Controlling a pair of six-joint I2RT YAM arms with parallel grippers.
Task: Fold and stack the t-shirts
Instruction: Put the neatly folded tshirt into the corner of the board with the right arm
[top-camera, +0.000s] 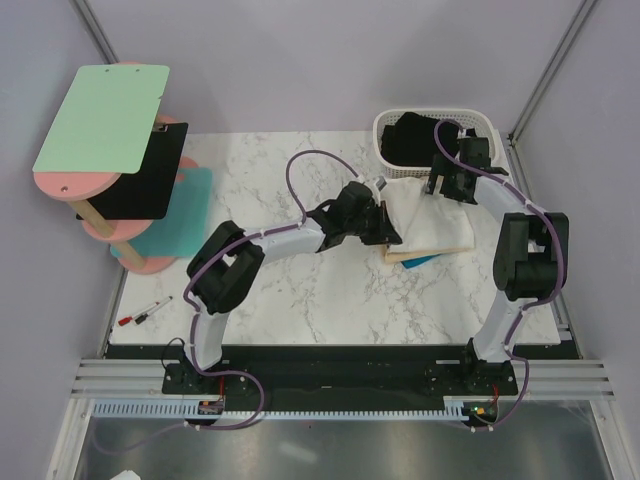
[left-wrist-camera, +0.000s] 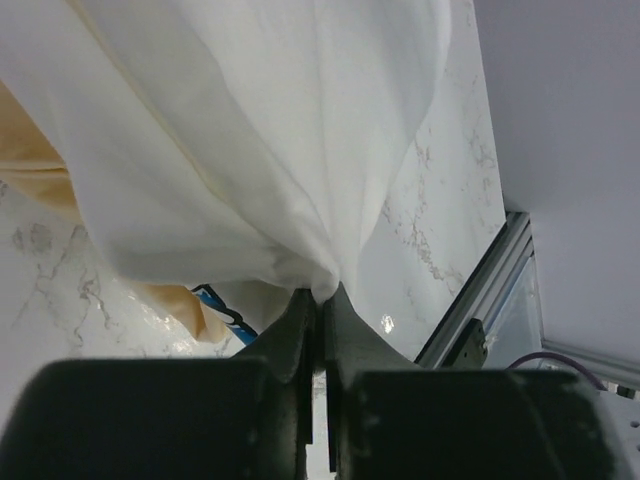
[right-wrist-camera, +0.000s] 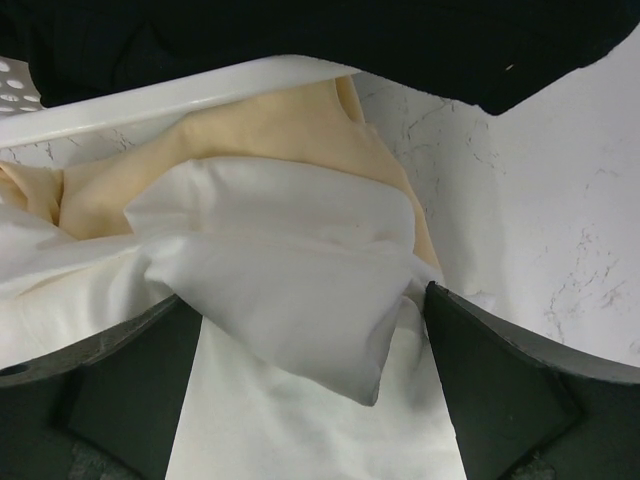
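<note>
Your left gripper (left-wrist-camera: 320, 300) is pinched closed on a gathered edge of the white t-shirt (left-wrist-camera: 250, 130), at the side of the cloth farthest from the white basket (top-camera: 385, 125). Your right gripper (right-wrist-camera: 310, 340) stands wide apart and holds nothing, its jaws straddling a folded corner of that shirt just beside the basket's rim. The white shirt lies heaped over the tan t-shirt (right-wrist-camera: 270, 130), both just in front of the basket; the black t-shirt (top-camera: 410, 140) sits inside it. You seem to be folding the white shirt. The next move likely calls for closing the right jaws on that corner, so both arms can spread the cloth.
</note>
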